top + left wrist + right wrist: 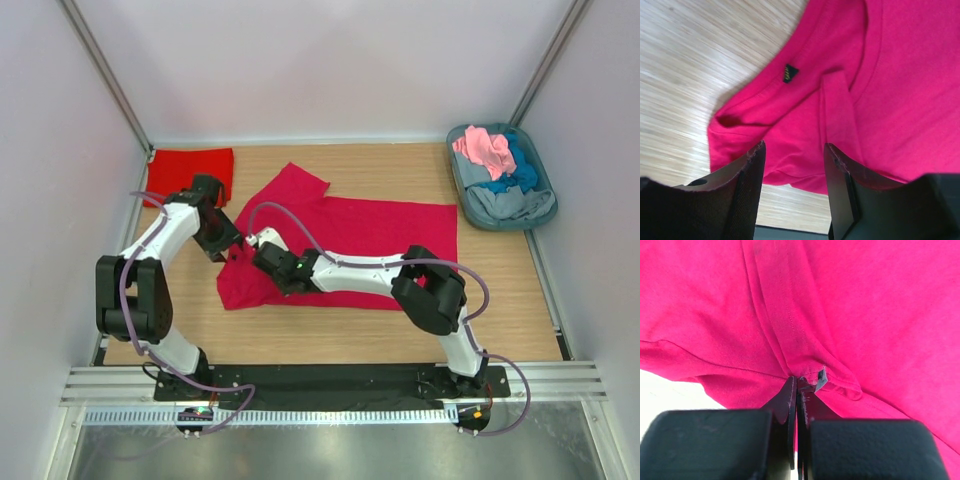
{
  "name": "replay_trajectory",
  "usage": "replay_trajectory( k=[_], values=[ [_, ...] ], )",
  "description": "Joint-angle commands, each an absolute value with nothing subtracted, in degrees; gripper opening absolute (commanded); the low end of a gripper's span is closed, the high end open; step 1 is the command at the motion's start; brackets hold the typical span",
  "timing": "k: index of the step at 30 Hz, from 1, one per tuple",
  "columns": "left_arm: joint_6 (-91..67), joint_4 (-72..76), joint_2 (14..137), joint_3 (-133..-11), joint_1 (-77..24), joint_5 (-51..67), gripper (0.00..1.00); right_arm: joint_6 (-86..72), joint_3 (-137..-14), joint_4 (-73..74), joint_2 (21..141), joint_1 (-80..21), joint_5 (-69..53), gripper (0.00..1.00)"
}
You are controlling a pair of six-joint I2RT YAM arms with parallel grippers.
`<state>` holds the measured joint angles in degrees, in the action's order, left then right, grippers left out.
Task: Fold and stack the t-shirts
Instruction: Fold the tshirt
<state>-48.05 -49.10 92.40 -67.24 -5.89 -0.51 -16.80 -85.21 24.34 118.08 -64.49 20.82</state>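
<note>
A folded scarlet shirt [190, 165] lies at the bench's [400, 160] far left corner. Just in front of it, the left tool [794, 147] hangs over the crimson shirt's [370, 240] left edge. Its jaws stand about half open with nothing gripped, and the collar with its small dark label [789, 74] lies beyond them. The crimson shirt is spread across mid-bench, one sleeve pointing toward the far side. The right tool [797, 380] reaches leftward over it, close beside the left tool, pinched tight on a raised fold of the crimson cloth. At the far right corner a tub [503, 227] holds a pink shirt [485, 148], a blue shirt [520, 172] and a grey shirt [505, 203], all crumpled.
</note>
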Motion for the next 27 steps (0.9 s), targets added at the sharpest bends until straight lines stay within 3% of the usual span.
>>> replay_trajectory(
  k=[1,27],
  values=[
    [-48.43,-45.53,91.93,-67.49,-5.62,3.95,0.51,-18.89,-84.99,21.8,112.33,-63.46,24.17,0.01],
    [-51.15,-43.5,104.59,-74.27,-5.62,7.65,0.49,-28.04,-79.89,18.81,111.0,-58.36,24.35,0.01]
  ],
)
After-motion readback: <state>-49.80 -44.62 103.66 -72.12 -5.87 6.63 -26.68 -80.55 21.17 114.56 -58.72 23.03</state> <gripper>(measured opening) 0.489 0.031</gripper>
